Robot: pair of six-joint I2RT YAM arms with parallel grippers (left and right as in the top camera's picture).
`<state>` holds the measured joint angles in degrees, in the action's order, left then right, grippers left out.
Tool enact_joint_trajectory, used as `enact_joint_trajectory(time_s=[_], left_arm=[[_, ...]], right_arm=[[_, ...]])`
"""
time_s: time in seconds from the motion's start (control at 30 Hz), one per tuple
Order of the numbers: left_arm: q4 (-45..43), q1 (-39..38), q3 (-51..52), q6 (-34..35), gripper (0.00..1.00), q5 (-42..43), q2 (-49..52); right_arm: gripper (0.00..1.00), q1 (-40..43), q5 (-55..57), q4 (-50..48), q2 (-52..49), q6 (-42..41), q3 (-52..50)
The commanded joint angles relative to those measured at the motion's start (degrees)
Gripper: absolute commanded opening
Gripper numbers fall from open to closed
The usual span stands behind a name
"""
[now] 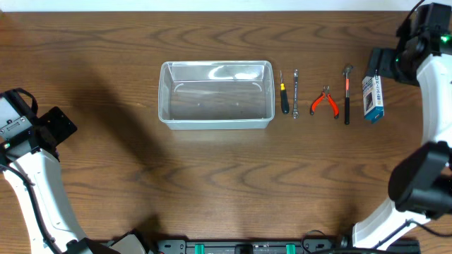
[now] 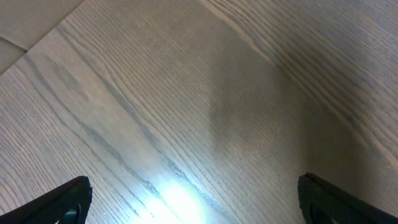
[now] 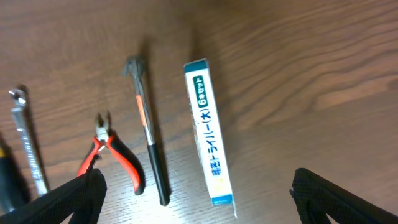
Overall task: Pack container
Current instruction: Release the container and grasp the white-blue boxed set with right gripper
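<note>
The clear plastic container (image 1: pixel 216 94) sits empty at the table's middle. To its right lie a black-handled screwdriver (image 1: pixel 284 94), a wrench (image 1: pixel 295 93), red pliers (image 1: pixel 325 102), a small hammer (image 1: pixel 347 94) and a blue-and-white box (image 1: pixel 373 97). My right gripper (image 3: pixel 196 202) is open, hovering above the box (image 3: pixel 208 132), with the hammer (image 3: pixel 147 134), pliers (image 3: pixel 111 154) and wrench (image 3: pixel 26 144) in its view. My left gripper (image 2: pixel 193 202) is open over bare wood at the far left, away from everything.
The left arm (image 1: pixel 32 141) is at the table's left edge, the right arm (image 1: pixel 424 56) at the right edge. The table's far edge (image 1: pixel 226 8) runs along the top.
</note>
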<state>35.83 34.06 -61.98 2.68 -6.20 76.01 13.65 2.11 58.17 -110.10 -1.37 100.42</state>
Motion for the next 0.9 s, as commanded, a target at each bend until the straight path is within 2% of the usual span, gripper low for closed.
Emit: enact_joint_trajectory(time_s=[0.0, 0.07, 0.27, 0.37, 0.4, 0.5, 0.57, 0.77, 0.87], left_arm=[[0.2, 0.3, -0.8, -0.9, 0.98, 0.1, 0.4], [0.2, 0.3, -0.8, -0.9, 0.98, 0.1, 0.4], [0.2, 0.3, -0.8, -0.9, 0.98, 0.1, 0.4], [0.2, 0.3, -0.8, -0.9, 0.98, 0.1, 0.4], [0.2, 0.3, -0.8, -0.9, 0.98, 0.1, 0.4], [0.2, 0.3, -0.8, -0.9, 0.98, 0.1, 0.4], [0.2, 0.3, -0.8, -0.9, 0.98, 0.1, 0.4], [0.2, 0.3, -0.8, -0.9, 0.98, 0.1, 0.4], [0.2, 0.3, -0.8, -0.9, 0.98, 0.1, 0.4]], right_arm=[[0.96, 0.2, -0.2, -0.8, -4.7, 2.3, 0.0], [0.95, 0.6, -0.2, -1.7, -7.1, 2.3, 0.0], [0.84, 2.6, -0.8, -2.0, -13.4, 2.1, 0.0], [0.70, 2.9, -2.3, -1.9, -15.4, 2.1, 0.0], [0.62, 2.9, -2.8, -1.9, -15.9, 2.1, 0.0], [0.52, 2.8, -3.7, -1.9, -16.6, 2.1, 0.0], [0.39, 2.8, -4.1, -2.1, -16.7, 2.1, 0.0], [0.31, 2.8, -4.1, -2.0, -16.7, 1.2, 0.0], [0.19, 2.8, -4.1, -1.7, -16.7, 0.9, 0.0]])
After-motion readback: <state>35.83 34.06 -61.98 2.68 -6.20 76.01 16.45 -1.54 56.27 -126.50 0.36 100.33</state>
